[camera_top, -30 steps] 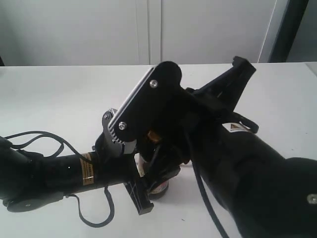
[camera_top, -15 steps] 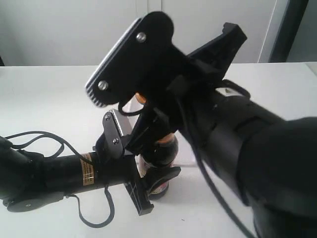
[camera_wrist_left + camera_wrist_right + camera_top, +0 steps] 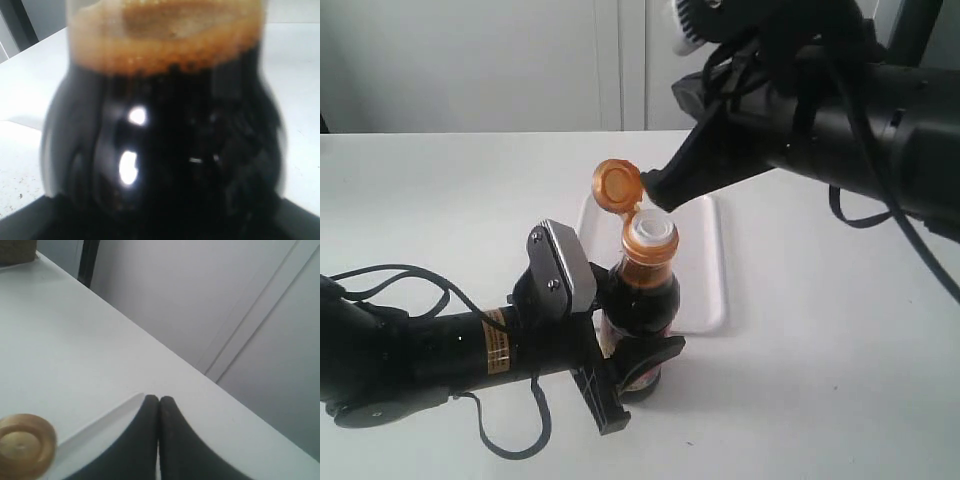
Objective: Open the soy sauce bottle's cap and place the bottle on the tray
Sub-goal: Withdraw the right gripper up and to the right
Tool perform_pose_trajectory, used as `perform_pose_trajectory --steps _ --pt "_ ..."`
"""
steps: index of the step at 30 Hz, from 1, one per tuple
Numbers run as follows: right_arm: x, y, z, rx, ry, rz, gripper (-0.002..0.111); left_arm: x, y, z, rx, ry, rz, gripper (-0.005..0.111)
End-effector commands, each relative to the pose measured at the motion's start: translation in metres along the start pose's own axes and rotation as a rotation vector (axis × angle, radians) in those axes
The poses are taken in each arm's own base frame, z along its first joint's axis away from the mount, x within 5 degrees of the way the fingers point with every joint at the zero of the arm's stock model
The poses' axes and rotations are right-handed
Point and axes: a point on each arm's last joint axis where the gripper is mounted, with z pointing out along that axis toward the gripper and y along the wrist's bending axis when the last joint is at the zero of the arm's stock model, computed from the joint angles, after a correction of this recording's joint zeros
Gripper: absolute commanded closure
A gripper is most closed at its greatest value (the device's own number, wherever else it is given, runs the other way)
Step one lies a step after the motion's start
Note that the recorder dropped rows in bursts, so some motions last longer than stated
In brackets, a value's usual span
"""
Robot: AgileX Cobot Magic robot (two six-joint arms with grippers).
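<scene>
White counter (image 3: 440,190) across the whole scene, pale cabinet doors (image 3: 520,60) at the far side

Black right arm (image 3: 840,110) reaching in from the upper right, raised above the counter; black left arm (image 3: 410,355) lying low along the near left, loose cable (image 3: 390,275) looped beside it

White tray (image 3: 705,270) flat on the counter at centre, just beyond and right of the bottle, partly hidden by it

Dark soy sauce bottle (image 3: 642,300) upright on the counter at near centre, base off the tray on its near-left side; amber neck, foam line over dark liquid filling the left wrist view (image 3: 165,130)

Left hand (image 3: 620,355) clamped on the lower body of the soy sauce bottle, fingers on either side, grey pad plate to the left of the shoulder

Right hand (image 3: 655,190) pressed fully closed, fingertips (image 3: 159,405) touching each other with nothing between them, hanging just right of the flipped lid and above the far edge of the tray

Orange-gold cap (image 3: 617,186) swung open, hinged up and left of the neck, round inner face toward the viewer; seen too at the edge of the right wrist view (image 3: 25,445)

White spout (image 3: 650,233) bare on top of the neck
</scene>
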Motion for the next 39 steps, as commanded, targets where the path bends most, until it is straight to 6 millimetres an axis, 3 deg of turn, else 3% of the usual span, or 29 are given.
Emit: perform_pose_trajectory --steps 1,10,20,25,28,32,39 --pt "0.003 -0.015 0.001 0.040 0.006 -0.114 0.108 -0.004 -0.002 0.001 0.013 -0.016 0.013 0.107" --pt "0.012 -0.052 0.003 0.086 0.001 -0.067 0.108 -0.004 -0.002 0.001 0.013 -0.016 0.013 0.107" --pt "0.017 -0.069 -0.005 -0.190 -0.145 -0.072 0.108 -0.004 -0.002 0.001 0.016 -0.014 0.011 0.107" --pt "0.039 -0.065 -0.004 -0.452 0.013 -0.106 0.108 -0.003 -0.002 0.001 0.016 -0.012 0.011 0.107" --pt "0.060 -0.066 0.004 -0.567 0.253 -0.081 0.108 -0.003 -0.002 0.001 0.016 -0.010 0.011 0.107" --pt "0.085 -0.082 0.016 -0.451 0.554 -0.015 0.108 -0.003 -0.002 0.001 0.015 -0.008 0.011 0.107" --pt "0.095 -0.116 0.019 -0.039 0.749 0.157 0.108 -0.003 -0.002 0.001 0.015 -0.004 0.014 0.107"
